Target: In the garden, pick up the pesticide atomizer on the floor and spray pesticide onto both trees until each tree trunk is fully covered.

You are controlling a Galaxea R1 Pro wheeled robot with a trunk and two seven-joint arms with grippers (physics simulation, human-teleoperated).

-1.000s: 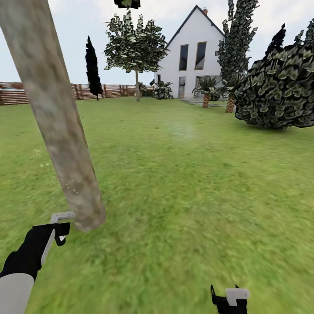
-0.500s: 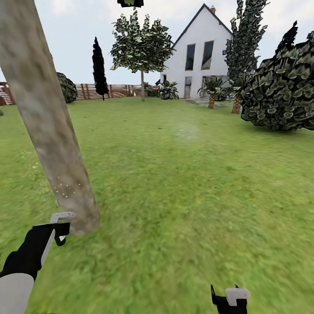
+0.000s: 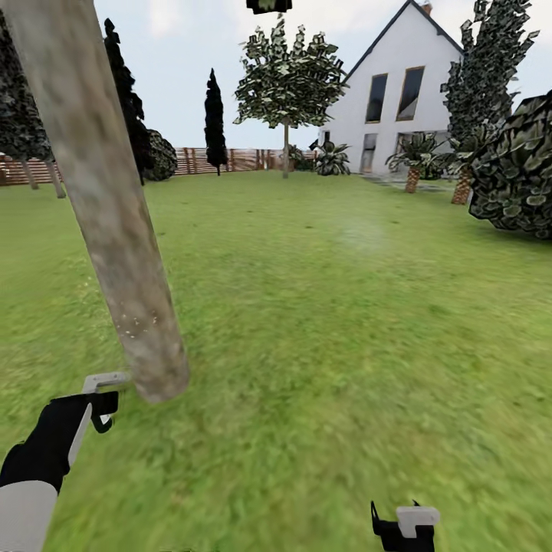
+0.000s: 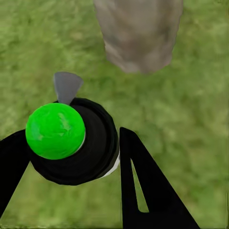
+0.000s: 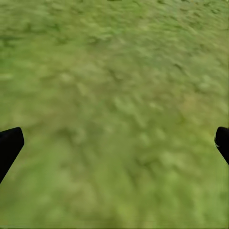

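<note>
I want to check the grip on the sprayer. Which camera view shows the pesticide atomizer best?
The left wrist view: the pesticide atomizer sits close up between the left gripper fingers, green cap and grey nozzle clear. The head view shows just a small dark and white bit of it below the left gripper. The right wrist view shows lawn.

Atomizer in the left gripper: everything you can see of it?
The atomizer has a glossy bright green round top on a wide black body, with a thin white band at its lower edge and a grey nozzle pointing toward the trunk. The left gripper is shut on it, fingers on both sides, above the grass.
</note>
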